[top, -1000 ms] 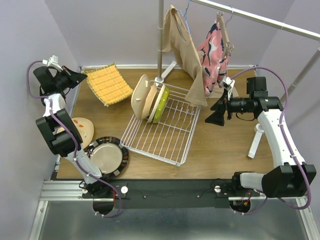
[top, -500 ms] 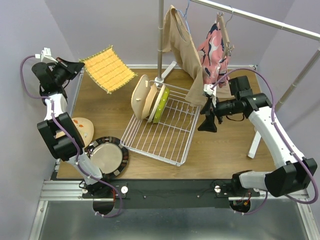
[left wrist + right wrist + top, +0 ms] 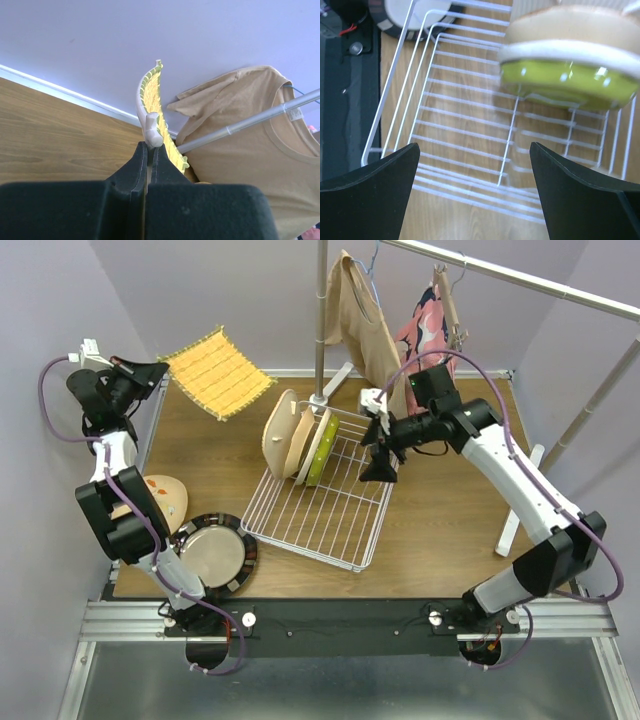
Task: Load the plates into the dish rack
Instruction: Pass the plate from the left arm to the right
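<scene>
No legible text anywhere; small white tag (image 3: 295, 114) on rail (image 3: 250, 123) possibly printed, unreadable.

I have the white wire dish rack (image 3: 330, 505) lying flat and skewed on the wooden tabletop (image 3: 450, 530), roughly at its middle. Four plates stand on edge at the rack's far left end, packed close and leaning together. A large tan plate (image 3: 279, 432) is outermost, with a second tan plate (image 3: 301, 443) against it, then a white plate (image 3: 318, 448) and a lime green plate (image 3: 327, 458) innermost. In my right wrist view the green one's glossy rim sits down among the wires, slightly blurred. Left of the rack and apart from it, two plates lie flat on the table. One is a cream floral plate (image 3: 168, 498), partly hidden, and just beside it, nearer me, is a dark-rimmed silvery plate (image 3: 215, 552).
</scene>
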`<action>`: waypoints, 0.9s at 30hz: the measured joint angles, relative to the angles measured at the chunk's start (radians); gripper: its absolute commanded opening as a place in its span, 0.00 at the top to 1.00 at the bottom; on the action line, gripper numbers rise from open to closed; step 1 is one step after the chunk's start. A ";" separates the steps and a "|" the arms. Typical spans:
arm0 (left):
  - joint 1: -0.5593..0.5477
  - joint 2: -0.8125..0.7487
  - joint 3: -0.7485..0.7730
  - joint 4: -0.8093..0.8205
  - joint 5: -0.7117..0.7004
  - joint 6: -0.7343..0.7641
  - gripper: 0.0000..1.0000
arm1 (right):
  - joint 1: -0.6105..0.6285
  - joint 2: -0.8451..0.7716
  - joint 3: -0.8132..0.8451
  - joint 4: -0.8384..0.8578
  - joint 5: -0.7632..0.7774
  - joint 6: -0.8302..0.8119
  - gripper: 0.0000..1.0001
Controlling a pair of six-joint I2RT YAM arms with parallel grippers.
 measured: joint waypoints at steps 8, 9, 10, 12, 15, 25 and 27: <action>-0.003 -0.016 -0.031 0.047 -0.010 -0.065 1.00 | 0.129 0.154 0.185 0.108 0.100 0.059 0.00; -0.003 -0.017 -0.033 0.051 -0.011 -0.071 1.00 | 0.138 0.171 0.203 0.126 0.114 0.062 0.00; -0.003 -0.019 -0.034 0.056 -0.012 -0.080 1.00 | 0.152 0.192 0.224 0.142 0.131 0.067 0.00; -0.003 -0.023 -0.037 0.060 -0.014 -0.090 1.00 | 0.173 0.221 0.248 0.171 0.159 0.069 0.00; -0.003 -0.027 -0.037 0.070 -0.018 -0.108 1.00 | 0.208 0.267 0.286 0.214 0.212 0.069 0.00; -0.011 -0.045 -0.069 0.099 -0.031 -0.148 1.00 | 0.269 0.381 0.433 0.310 0.294 0.069 0.00; -0.015 -0.053 -0.083 0.105 -0.034 -0.153 1.00 | 0.294 0.394 0.444 0.336 0.332 0.070 0.00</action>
